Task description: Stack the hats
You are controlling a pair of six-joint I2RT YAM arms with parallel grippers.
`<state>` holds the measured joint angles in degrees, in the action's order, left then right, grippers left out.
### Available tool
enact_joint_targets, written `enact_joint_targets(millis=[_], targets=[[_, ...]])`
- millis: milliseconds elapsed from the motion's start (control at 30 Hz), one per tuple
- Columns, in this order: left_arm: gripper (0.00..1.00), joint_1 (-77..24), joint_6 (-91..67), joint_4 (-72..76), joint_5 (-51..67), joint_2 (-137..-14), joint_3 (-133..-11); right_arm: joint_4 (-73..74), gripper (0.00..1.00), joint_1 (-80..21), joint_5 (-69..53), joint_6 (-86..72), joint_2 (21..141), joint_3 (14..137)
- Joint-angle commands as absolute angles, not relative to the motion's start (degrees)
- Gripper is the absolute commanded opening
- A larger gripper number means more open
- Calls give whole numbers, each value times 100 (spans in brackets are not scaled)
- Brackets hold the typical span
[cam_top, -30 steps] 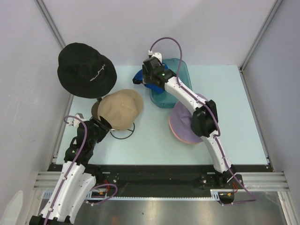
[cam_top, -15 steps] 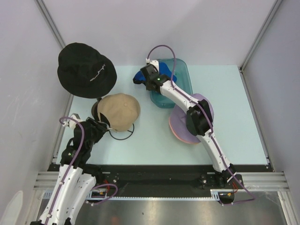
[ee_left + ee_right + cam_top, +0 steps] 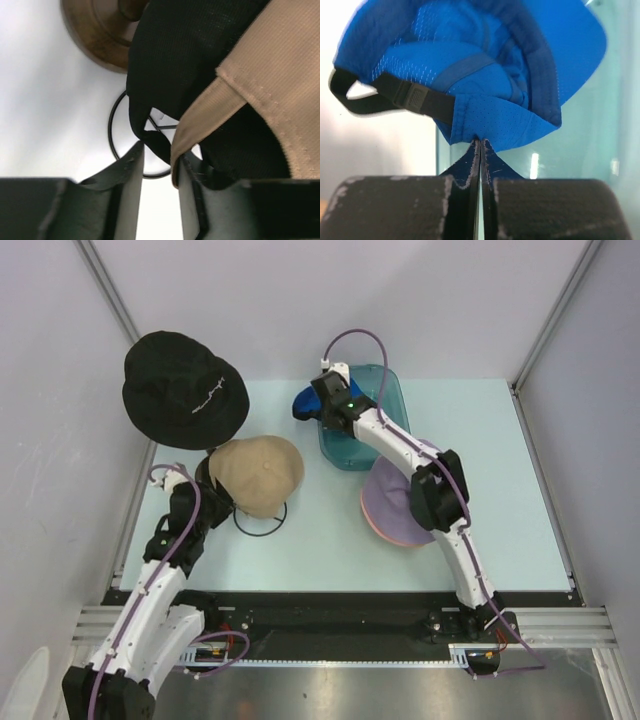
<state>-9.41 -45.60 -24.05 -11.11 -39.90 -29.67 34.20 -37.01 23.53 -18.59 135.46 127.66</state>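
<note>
**Two caps shifted, none stacked yet**

Upper middle of the overhead view: blue cap nudged slightly rightward within the last second, hanging at the left edge of the teal tub. Pinched by its hem in the right jaws, pressed flat together with no gap showing in the wrist view.

Left of centre: tan cap eased a little up and right over the same second. Resting on a wire stand, just below the black hat and partly over the stand's ring. Left jaws moved in closer at its near-left edge. Standing a narrow way apart, with the cap's tan band and black lining dipping between them. Bare bench showing through the gap, so apparently not clamped. Brown disc beyond the cap in that wrist view.

Right of centre: lavender hat lying on a pinkish one, unmoved and half hidden under the right arm.

Judged from this: small adjustments only, nothing added to any pile. Blue cap already in hand and ready to carry. Tan cap probably needing a firm pinch before lifting.
</note>
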Motion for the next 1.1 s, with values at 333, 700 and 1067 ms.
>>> enact_joint_targets(millis=[333,700,1067], targets=[[24,-923,-3244,-520,430,-5194,-2874,2522,0,-3586,2496,-1494,11321,11505],[23,-1660,-3129,-185,299,-5598,-3208,2435,0,-3770,2592,-1003,10319,11189],[56,-2224,-3305,-798,-360,-5468,-3621,2100,0,-4034,2268,-422,8887,10775]])
